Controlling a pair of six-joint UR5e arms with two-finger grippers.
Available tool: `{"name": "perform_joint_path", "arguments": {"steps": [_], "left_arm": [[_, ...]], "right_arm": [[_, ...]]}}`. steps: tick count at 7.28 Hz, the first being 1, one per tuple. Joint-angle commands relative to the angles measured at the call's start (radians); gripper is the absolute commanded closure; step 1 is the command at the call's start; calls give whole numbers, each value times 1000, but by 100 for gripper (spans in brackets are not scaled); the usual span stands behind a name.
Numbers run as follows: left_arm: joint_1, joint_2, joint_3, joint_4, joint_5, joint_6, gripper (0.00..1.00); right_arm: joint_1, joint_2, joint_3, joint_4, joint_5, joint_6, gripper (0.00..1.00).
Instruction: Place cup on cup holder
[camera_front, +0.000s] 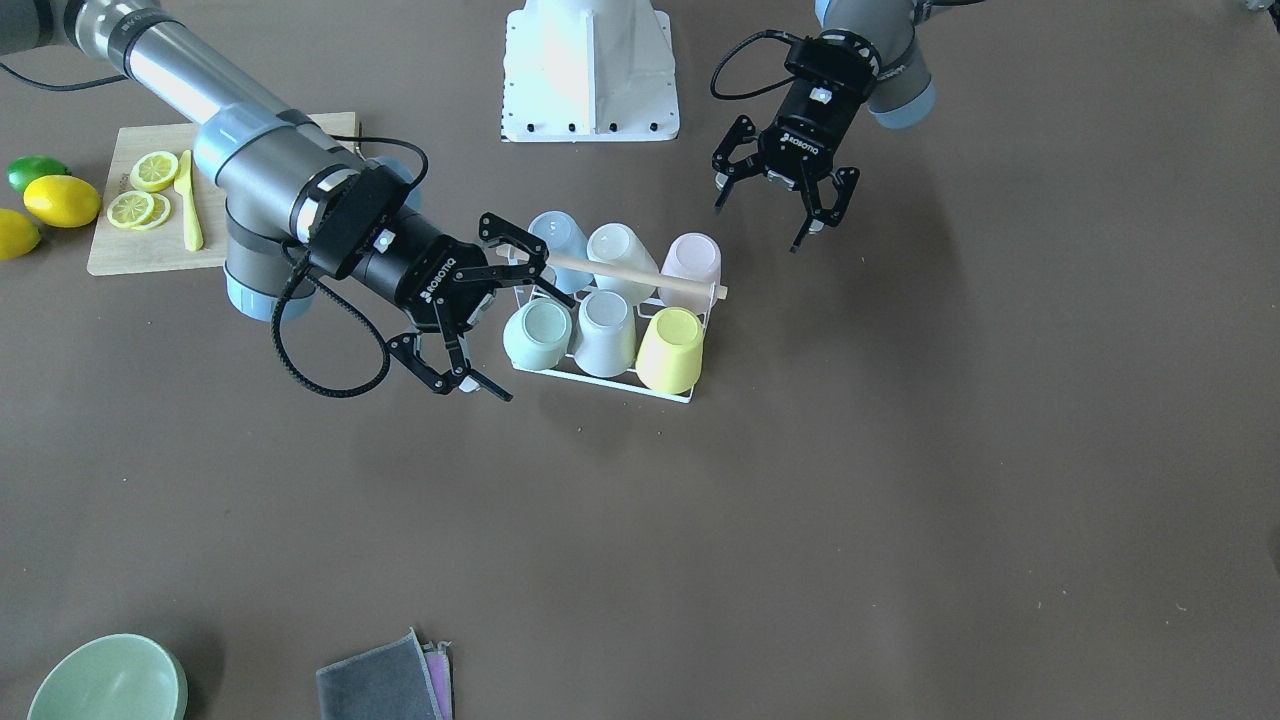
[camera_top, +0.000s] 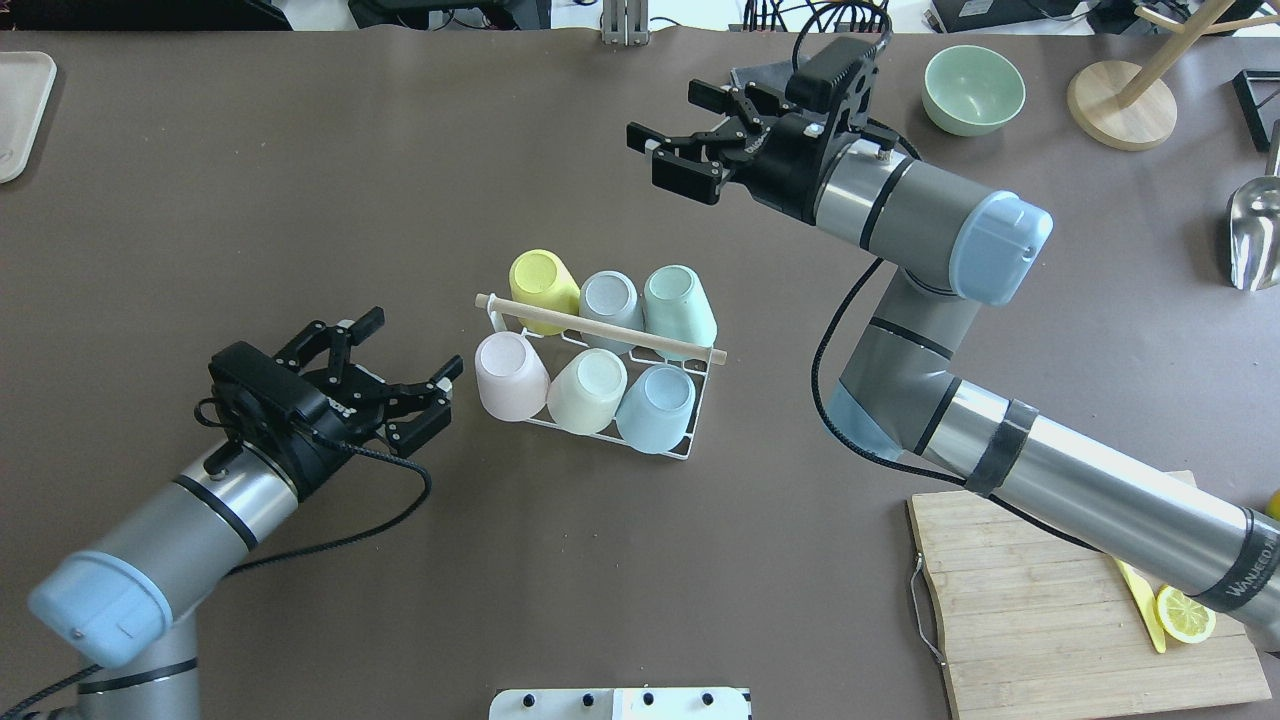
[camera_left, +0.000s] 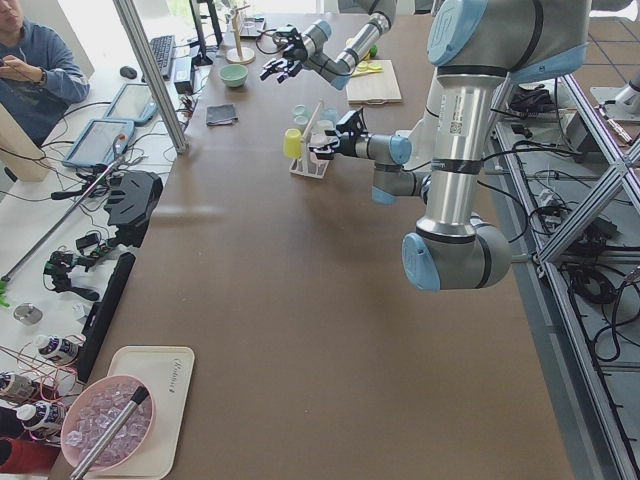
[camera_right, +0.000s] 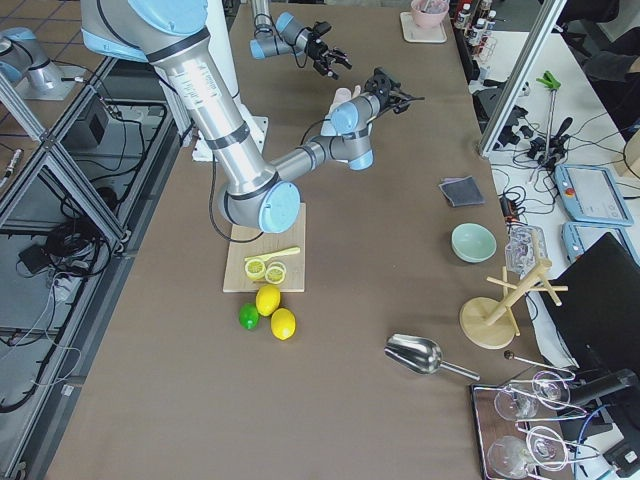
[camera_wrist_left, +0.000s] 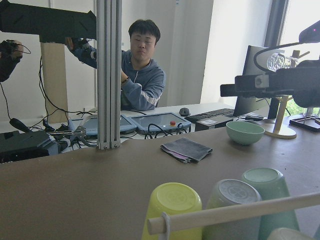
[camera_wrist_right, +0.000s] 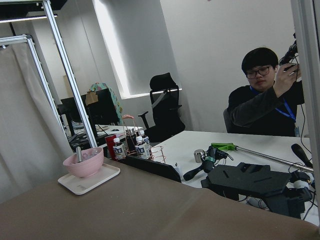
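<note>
The cup holder (camera_top: 690, 452), a white wire rack with a light wooden rod handle (camera_top: 600, 328), stands mid-table. It carries several upside-down cups: yellow (camera_top: 543, 280), grey-blue (camera_top: 610, 300), mint (camera_top: 680, 305), pink (camera_top: 510, 375), cream (camera_top: 588, 390) and light blue (camera_top: 655, 405). My left gripper (camera_top: 415, 350) is open and empty, just left of the pink cup. My right gripper (camera_top: 668, 115) is open and empty, raised beyond the rack. The left wrist view shows the rod (camera_wrist_left: 240, 210) and the yellow cup (camera_wrist_left: 172, 205) close ahead.
A wooden cutting board (camera_top: 1040, 600) with lemon slices and a yellow knife lies under my right arm. Lemons and a lime (camera_front: 40, 195) lie beside it. A green bowl (camera_top: 973, 88), folded grey cloths (camera_front: 385, 680), a wooden stand (camera_top: 1120, 105) and a metal scoop (camera_top: 1255, 235) sit at the far side.
</note>
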Motion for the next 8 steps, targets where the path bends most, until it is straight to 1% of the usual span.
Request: {"name": "perform_joint_path", "arguments": {"steps": [1, 2, 3, 4, 5, 6, 7, 8], "left_arm": [[-305, 106, -73, 258, -471, -10, 1], [-477, 115, -29, 353, -731, -10, 1], [-626, 117, 29, 418, -913, -5, 1], [-798, 118, 65, 548, -1112, 4, 1], [-959, 123, 93, 765, -1286, 32, 1], [-1065, 123, 116, 957, -1315, 167, 1], [-1183, 123, 113, 1100, -1321, 345, 1], [-1294, 152, 111, 1239, -1385, 466, 1]], "right_arm": [[50, -2, 265, -523, 11, 30, 0], [64, -7, 316, -642, 30, 30, 0], [76, -51, 374, -755, 32, 30, 0], [99, -92, 431, -901, 53, 28, 0], [168, -106, 473, -1104, 137, 15, 0], [224, -109, 511, -1308, 204, -5, 0], [237, -190, 554, -1410, 214, -15, 0], [277, -290, 554, -1418, 220, -15, 0]]}}
